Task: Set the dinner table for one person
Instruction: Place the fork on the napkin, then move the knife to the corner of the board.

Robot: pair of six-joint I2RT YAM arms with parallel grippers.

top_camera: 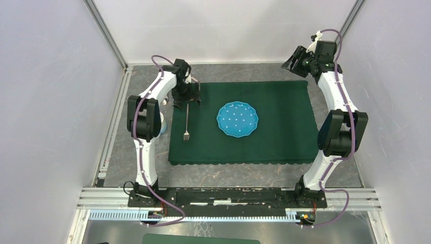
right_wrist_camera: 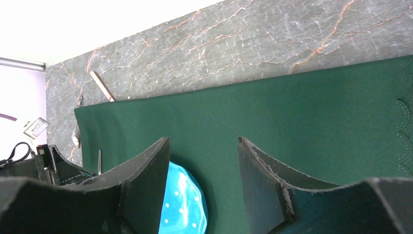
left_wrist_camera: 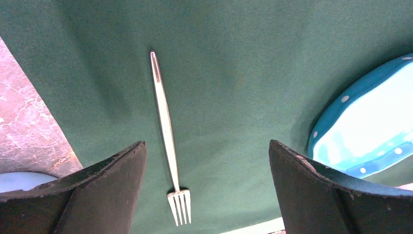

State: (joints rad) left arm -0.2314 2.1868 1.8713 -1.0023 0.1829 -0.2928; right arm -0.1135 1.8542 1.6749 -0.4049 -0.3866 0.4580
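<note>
1. Two pieces are laid by my read: fork and plate, both on the dark green cloth. Fork lies left of the plate and apart from it, tines toward the arm bases.
2. Under everything is the dinner table, a grey veined slab showing as a border round the cloth. It's hard, rigid and fixed, so nothing to grip; it's the landing surface only. My guess is anything dropped off-cloth would clatter or chip.
3. Empty, fingers spread wide: left gripper, hovering over the fork's handle end. In the wrist view the fork lies free between the fingers, touching neither.
4. Fingers partly apart, nothing between: right gripper, held up near the far right corner of the cloth.
5. Fork handling, judgement: thin metal, light, stiff, slick, lying flat on soft fabric. Pinch across the handle near mid-length. The cloth should give a little under the tips but may drag.
6. Plate, judgement: looks like glazed ceramic, so rigid, heavier, breakable and slippery. The scalloped rim is the only hold; grip the edge and lift low.
7. Off the cloth beside the left arm: pale blue item, mostly hidden, can't tell what it is. Likely the next candidate for placement.
</note>
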